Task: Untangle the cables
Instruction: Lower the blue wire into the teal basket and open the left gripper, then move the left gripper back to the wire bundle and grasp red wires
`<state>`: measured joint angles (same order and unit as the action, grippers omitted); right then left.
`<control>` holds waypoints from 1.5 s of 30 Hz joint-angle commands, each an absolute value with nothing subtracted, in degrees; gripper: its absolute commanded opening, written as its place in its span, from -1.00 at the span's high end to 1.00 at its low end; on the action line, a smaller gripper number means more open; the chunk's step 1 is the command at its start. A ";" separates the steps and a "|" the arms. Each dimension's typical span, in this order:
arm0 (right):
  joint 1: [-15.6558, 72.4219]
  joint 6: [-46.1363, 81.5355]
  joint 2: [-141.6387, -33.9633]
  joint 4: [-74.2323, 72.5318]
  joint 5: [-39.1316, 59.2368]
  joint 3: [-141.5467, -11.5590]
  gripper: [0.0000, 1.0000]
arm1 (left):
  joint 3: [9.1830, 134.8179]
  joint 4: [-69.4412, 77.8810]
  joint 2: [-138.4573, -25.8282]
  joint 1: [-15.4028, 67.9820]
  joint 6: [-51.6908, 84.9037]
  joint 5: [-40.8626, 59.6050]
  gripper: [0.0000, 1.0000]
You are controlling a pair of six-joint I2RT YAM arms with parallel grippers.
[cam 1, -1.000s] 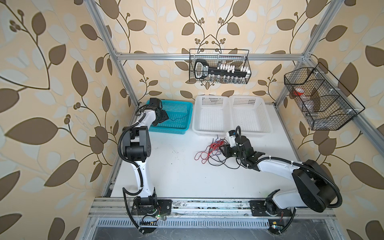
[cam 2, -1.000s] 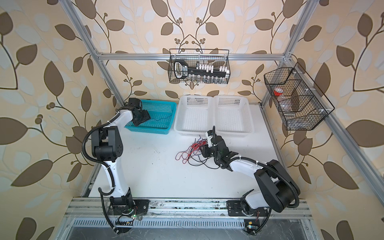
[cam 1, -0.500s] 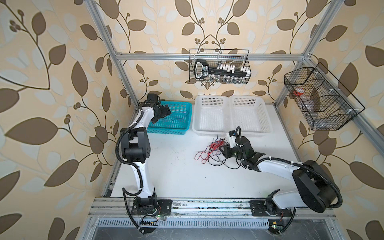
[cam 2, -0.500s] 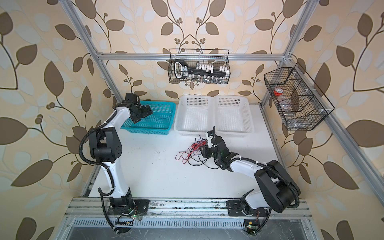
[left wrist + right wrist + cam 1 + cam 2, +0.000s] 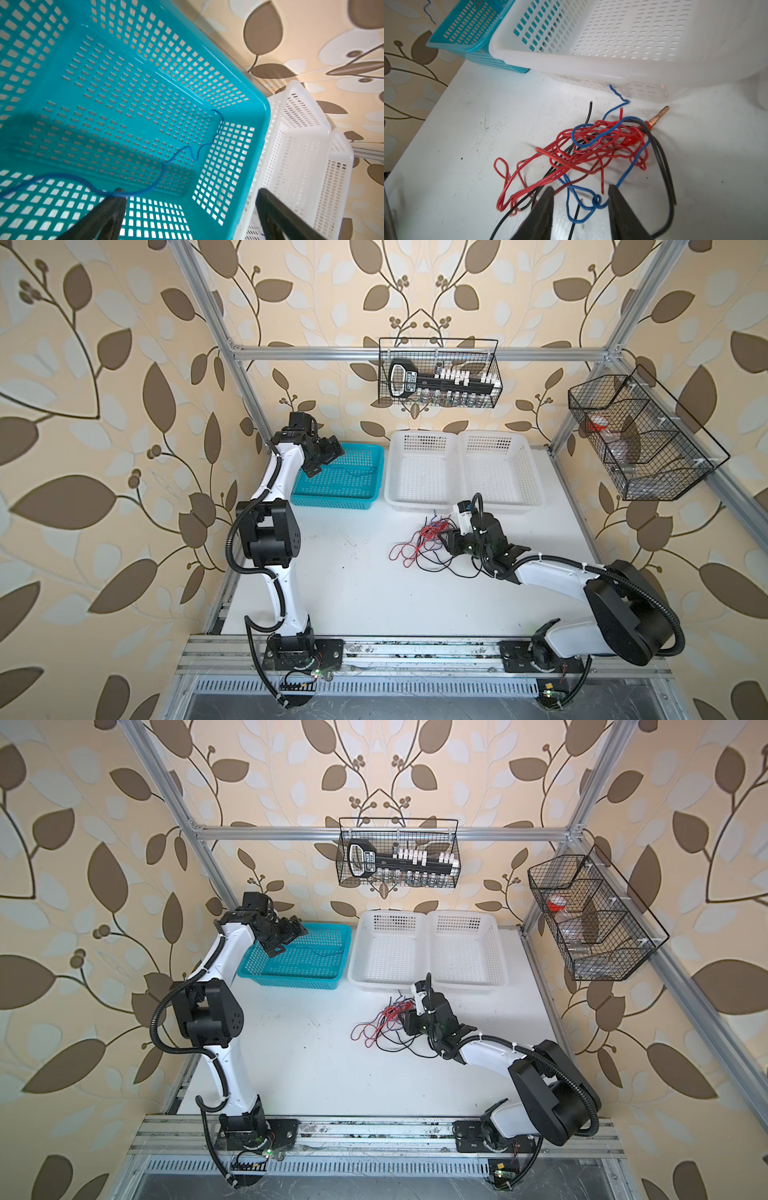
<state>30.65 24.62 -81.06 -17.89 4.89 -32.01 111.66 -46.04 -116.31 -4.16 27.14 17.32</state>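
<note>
The cables (image 5: pixel 591 145) lie tangled in red, blue and black on the white table, in both top views (image 5: pixel 419 537) (image 5: pixel 382 1021). A copper clip (image 5: pixel 658 116) sticks out of the pile. My right gripper (image 5: pixel 581 197) sits low at the tangle's near edge (image 5: pixel 446 541), jaws apart, with a knotted blue loop lying between the fingers, ungripped. My left gripper (image 5: pixel 190 193) hangs wide open over the teal basket (image 5: pixel 264 116) (image 5: pixel 326 460). One blue cable (image 5: pixel 182 149) lies inside that basket and passes across one fingertip (image 5: pixel 118 199).
Two white baskets (image 5: pixel 424 435) stand side by side at the back, right of the teal basket (image 5: pixel 332 502). The nearer white basket's wall (image 5: pixel 571 60) is close behind the tangle. Wire racks (image 5: pixel 438 373) hang on the back and right walls.
My left gripper has opened to its widest and lifted slightly above the teal basket. The right gripper and the tangle have not moved.
</note>
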 commanded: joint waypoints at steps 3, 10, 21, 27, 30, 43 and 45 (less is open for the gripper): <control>31.12 24.77 -79.63 -18.63 4.73 -31.34 0.13 | 111.74 -52.01 -114.43 -4.02 25.21 12.80 -0.98; 31.62 25.09 -79.98 -19.02 4.99 -31.62 0.13 | 108.02 -50.29 -113.32 -3.99 24.43 14.91 -0.98; 31.85 24.57 -76.32 -14.72 5.43 -31.98 0.13 | 88.18 -31.39 -96.28 2.76 24.40 17.52 -0.98; 31.75 25.40 -72.08 -7.65 0.33 -31.69 0.18 | 77.12 -24.70 -87.29 12.15 23.08 13.17 -0.98; 31.36 25.64 -70.66 -5.05 0.00 -31.16 0.19 | 71.55 -21.47 -83.44 16.44 22.98 11.71 -0.98; 30.78 30.49 -77.13 -12.77 5.33 -28.35 0.30 | 58.56 -13.25 -76.16 33.57 21.56 10.81 -0.96; 30.98 31.00 -79.14 -15.95 6.35 -28.14 0.30 | 58.24 -13.58 -76.58 35.24 20.56 9.81 -0.95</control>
